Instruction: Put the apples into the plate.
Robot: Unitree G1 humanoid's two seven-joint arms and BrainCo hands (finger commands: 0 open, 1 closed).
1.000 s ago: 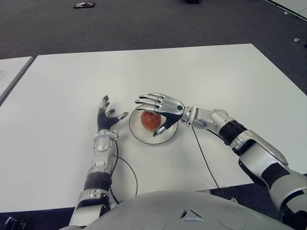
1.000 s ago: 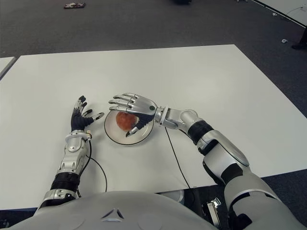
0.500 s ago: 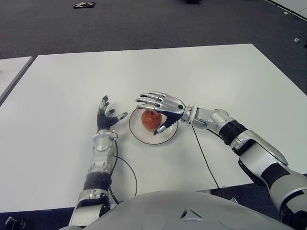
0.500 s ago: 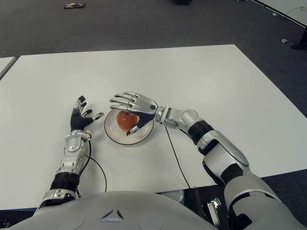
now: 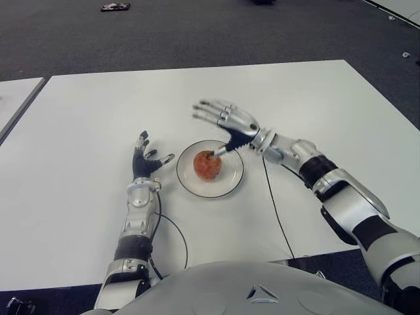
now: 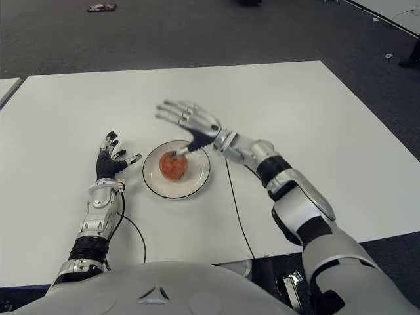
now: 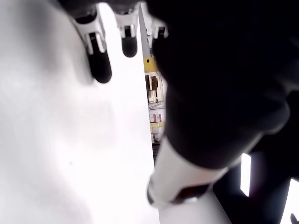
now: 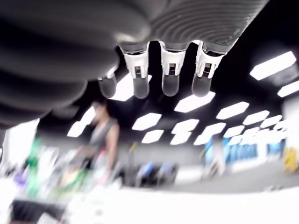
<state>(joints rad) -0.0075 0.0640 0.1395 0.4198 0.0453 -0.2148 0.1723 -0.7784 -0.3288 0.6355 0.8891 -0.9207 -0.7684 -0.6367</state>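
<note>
Left eye view: white table (image 5: 315,98) fills most of the scene, w/ dark carpet floor (image 5: 197,33) beyond its far edge and a second white table edge (image 5: 16,98) at far left. Right arm (image 5: 341,197) reaches in from the right side, forearm over the table. Left arm (image 5: 134,230) lies along the table on the left, a black cable (image 5: 174,233) looping beside it.

White plate (image 5: 226,187) w/ dark rim sits approx. mid-table, between the two hands. One red-orange apple (image 5: 207,165) is in the plate, roughly centred, upright.

Right hand (image 5: 226,121) is raised above the plate's far-right edge, fingers (image 5: 209,111) spread wide and pointing left/away, holding nothing. Its thumb tip shows just by the apple's top; can't tell if touching. Right wrist view shows fingertips (image 8: 170,84) extended straight, nothing between them; blurred room, ceiling lights and a person (image 8: 100,140) in the bkgd.

Left hand (image 5: 146,161) shows just left of the plate, palm facing sideways toward the plate near the table, fingers splayed, nothing held. Thumb tip is near the plate rim, apart from it. Left wrist view: fingertips (image 7: 100,65) extended over the white table surface.

Small dark object (image 5: 115,7) on the floor far back, too small to ID.
</note>
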